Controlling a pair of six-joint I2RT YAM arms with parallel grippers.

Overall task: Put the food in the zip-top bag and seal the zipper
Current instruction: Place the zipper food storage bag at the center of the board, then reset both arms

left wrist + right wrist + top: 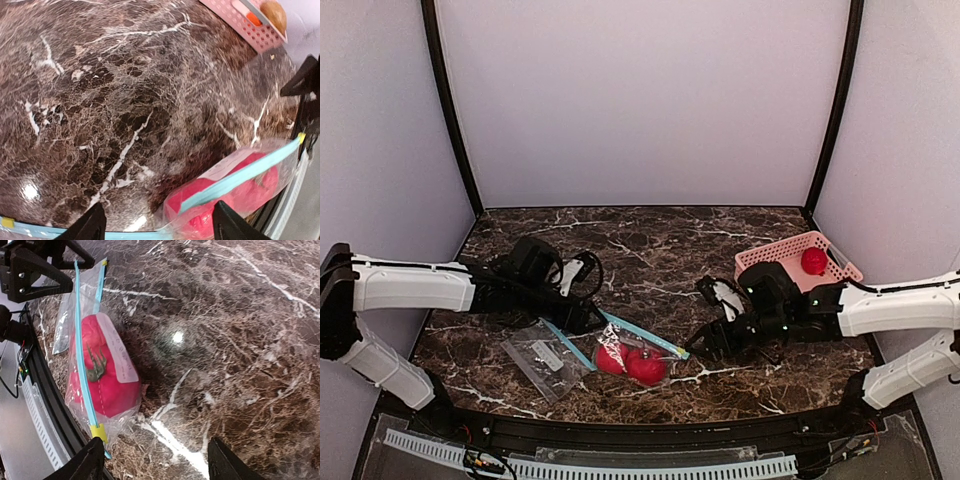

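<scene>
Two red pieces of food (645,367) were found inside the zip-top bag (612,342), which lay flat on the worktop (650,250). Sealing of the zipper (655,341) could not be confirmed. To the right of the bag and beyond it, red (812,261), brown (273,14) and orange (254,19) pieces lay unpacked in the pink basket (770,255). The left gripper (588,318) and right gripper (708,343) were stationed at the bag's ends, jaws released, nothing grasped.

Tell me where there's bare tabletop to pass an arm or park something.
Widest bare marble: back centre, between the back wall, left arm and pink basket. A smaller strip runs along the front edge, right of the zip-top bag. Crowded: front centre, where left pincer and right pincer flank that bag and a second clear bag.
</scene>
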